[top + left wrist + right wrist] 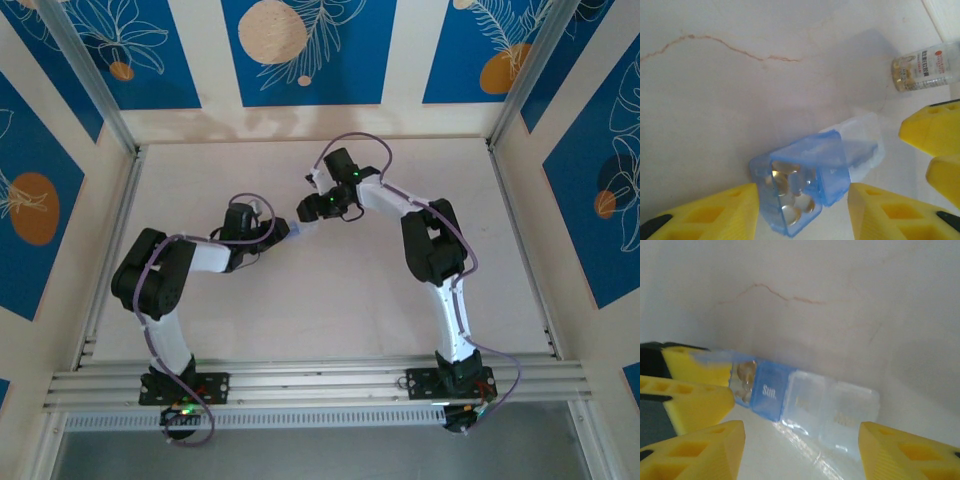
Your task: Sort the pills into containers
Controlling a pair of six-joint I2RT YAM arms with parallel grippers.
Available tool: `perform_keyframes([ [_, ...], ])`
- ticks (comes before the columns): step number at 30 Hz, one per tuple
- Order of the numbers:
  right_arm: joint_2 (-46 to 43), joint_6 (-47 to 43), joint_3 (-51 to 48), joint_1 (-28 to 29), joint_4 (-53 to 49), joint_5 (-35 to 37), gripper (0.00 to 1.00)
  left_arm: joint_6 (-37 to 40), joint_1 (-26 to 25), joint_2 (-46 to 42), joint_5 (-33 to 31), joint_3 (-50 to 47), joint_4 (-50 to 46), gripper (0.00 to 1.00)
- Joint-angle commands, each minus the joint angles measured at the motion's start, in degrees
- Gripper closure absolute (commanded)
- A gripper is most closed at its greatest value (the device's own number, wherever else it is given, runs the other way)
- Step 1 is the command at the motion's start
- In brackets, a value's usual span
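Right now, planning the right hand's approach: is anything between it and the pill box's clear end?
Nothing visible does. The right hand directly faces the pill box at its clear end; the left hand is open around only its blue end.

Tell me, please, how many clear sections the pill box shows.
2: one clear section beside the blue Sun. lid, another at the pill box's free end. More may be hidden.
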Motion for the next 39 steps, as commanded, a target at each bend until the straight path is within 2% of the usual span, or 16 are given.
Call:
perform_keyframes([
  [1,-1.36,0.58,-1.21,-0.45,-0.10,2.76,0.37,4.16,-0.34,-2.23,-1.58,2.25,-5.31,0.48],
  [6,-1.70,0.63,-2.58,-1.92,0.55,4.29,0.36,6.74,-0.25,-3.87,-3.31,2.96,-9.24,0.45],
  [10,-1.87,0.44,-3.18,-2.13,3.06,1.98,0.36,6.21,-0.30,-5.37,-3.33,1.22,-5.23,0.45],
  [14,0.63,1.25,-1.16,-2.50,2.41,-0.10,0.36,4.68,-0.71,-3.37,-0.54,3.13,-4.17,0.47],
  [26,3.87,1.70,2.15,-0.65,1.27,-3.25,0.36,6.12,-1.13,-0.28,-1.59,6.66,-8.67,0.47],
  [31,2.33,2.04,1.24,-0.48,1.31,-4.21,0.37,7.37,-1.22,-0.46,-3.01,6.01,-9.40,0.47],
  [39,-3.81,4.41,-4.73,-0.61,4.71,-3.50,0.37,5.45,-1.20,-0.88,-0.97,4.69,-5.85,0.47],
])
